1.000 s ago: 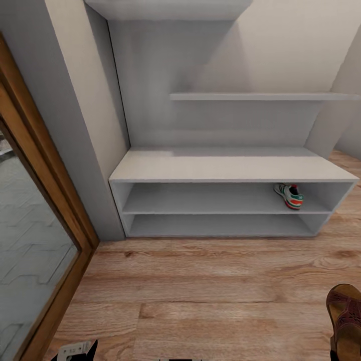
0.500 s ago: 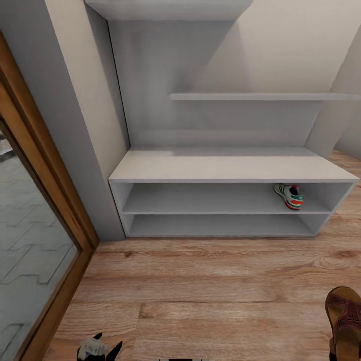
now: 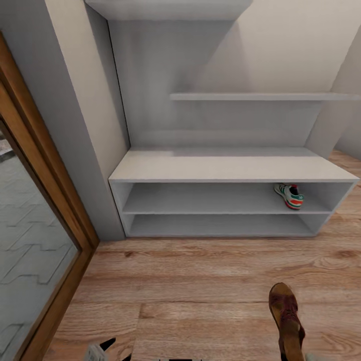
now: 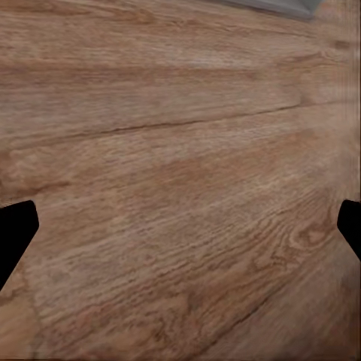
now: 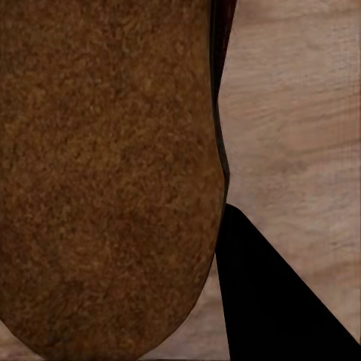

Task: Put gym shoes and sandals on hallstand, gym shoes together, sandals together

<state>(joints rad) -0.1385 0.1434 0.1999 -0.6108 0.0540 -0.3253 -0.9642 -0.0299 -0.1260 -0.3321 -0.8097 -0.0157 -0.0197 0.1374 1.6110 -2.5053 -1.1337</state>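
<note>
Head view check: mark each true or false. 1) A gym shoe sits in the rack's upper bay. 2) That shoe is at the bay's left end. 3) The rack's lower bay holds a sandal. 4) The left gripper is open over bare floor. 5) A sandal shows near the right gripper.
1) True: the gym shoe sits in the upper bay of the rack.
2) False: it is at the right end.
3) False: the lower bay is empty.
4) True: the left gripper is open above the floor.
5) True: the sandal lies against a finger of the right gripper.
</note>
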